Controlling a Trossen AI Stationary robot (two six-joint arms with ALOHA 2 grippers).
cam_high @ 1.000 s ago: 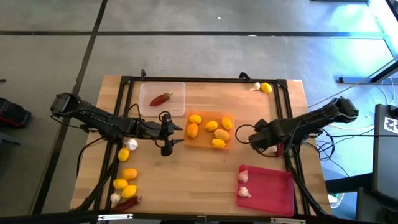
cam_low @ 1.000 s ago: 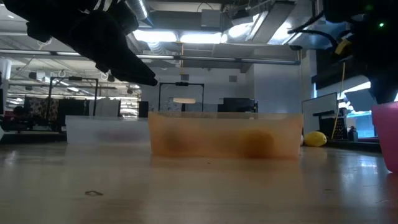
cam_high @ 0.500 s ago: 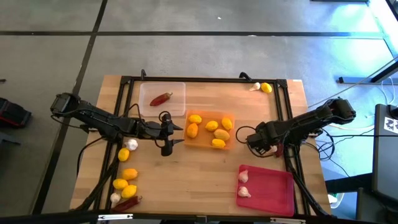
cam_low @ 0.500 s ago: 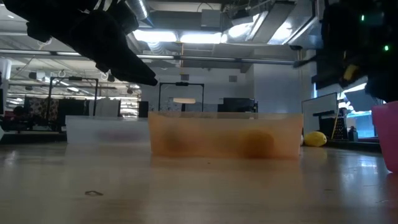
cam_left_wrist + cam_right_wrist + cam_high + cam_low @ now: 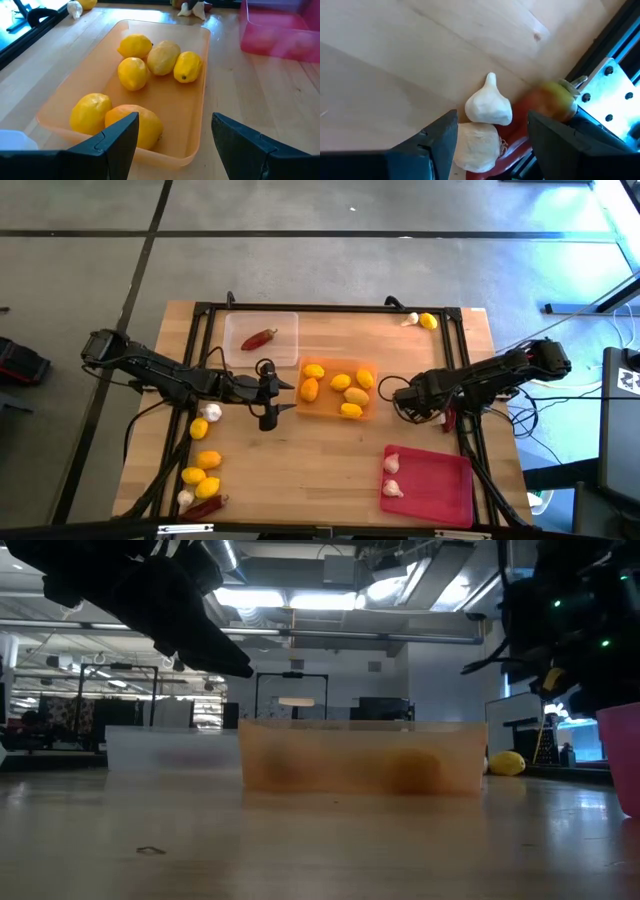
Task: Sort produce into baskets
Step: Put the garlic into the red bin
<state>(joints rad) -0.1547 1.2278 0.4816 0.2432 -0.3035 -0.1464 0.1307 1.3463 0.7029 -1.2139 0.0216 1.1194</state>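
Now look at your right gripper [image 5: 490, 145]: its fingers are apart, with nothing between them. Two whitish garlic bulbs [image 5: 488, 107] lie on the wooden table [image 5: 395, 60], touching each other, right in front of the gap. A red chili pepper [image 5: 530, 112] lies just behind them by the metal frame [image 5: 612, 107]. Your left gripper [image 5: 170, 145] hangs open beside the orange tray [image 5: 185, 115] of lemons [image 5: 132, 72].
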